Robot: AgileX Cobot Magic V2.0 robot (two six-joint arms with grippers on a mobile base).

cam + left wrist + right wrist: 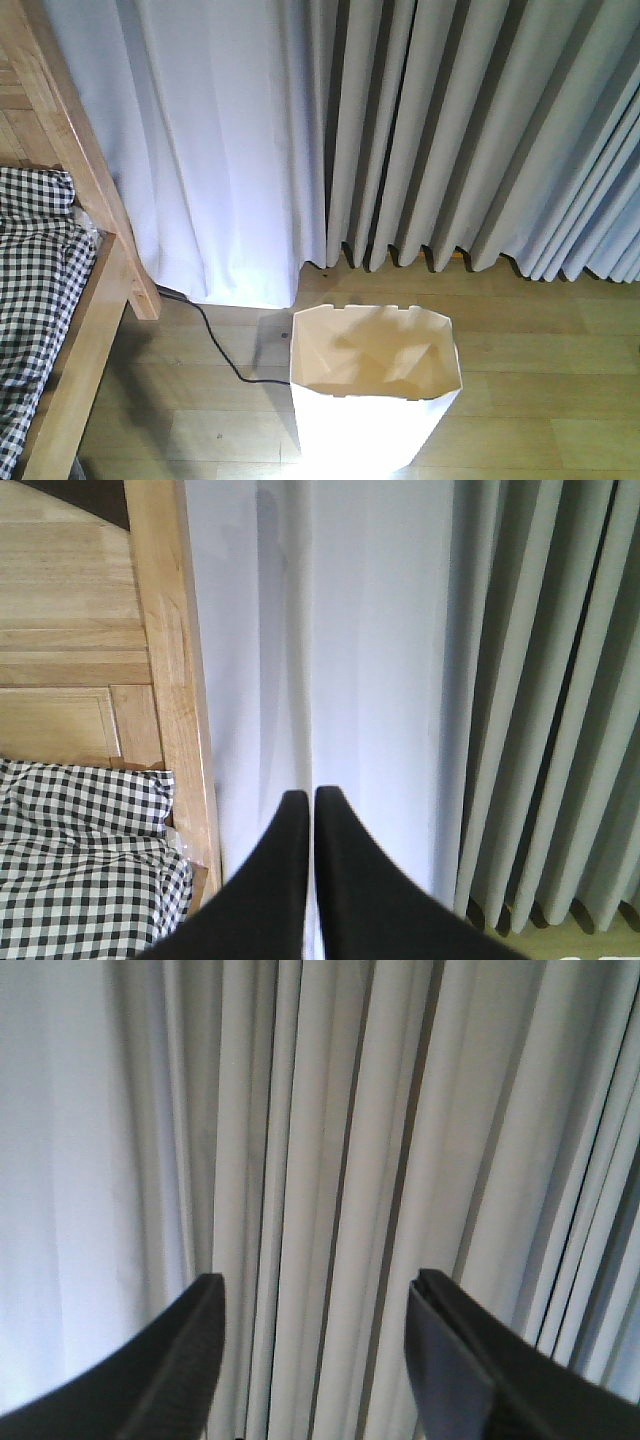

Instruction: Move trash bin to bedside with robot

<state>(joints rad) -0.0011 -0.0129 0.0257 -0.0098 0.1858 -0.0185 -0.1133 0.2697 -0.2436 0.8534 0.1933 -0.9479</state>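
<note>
Far left, there's the bedside (pixel 95 190), the light wooden frame running down the edge with the black-and-white checked bedding (pixel 35 290) tucked inside it. A black cable (pixel 215 345) snakes out from under the white curtain (pixel 215 150) near the bedpost and trails across the wooden floor (pixel 540 340). Moving right, here's the trash bin (pixel 372 400), standing upright on the floor just in front of the curtain hem, near the bed but apart from it, with open floor between. Nothing inside that I can see, just cream walls and shadow.

No arm shows in the front view, only through the wrist cameras. The left gripper (pixel 307 800) has its black fingers pressed together, a hairline between the tips, holding nothing, aimed at the curtain beside the bedpost. The right gripper (pixel 315 1290) stands spread wide, empty, facing the grey pleats (pixel 400 1160).

My read on the bin: thin white plastic, light, likely to flex a little at the rim and slide easily on this smooth floor. The near rim wall looks the place to pinch, or nudge it low on the side so it doesn't tip
</note>
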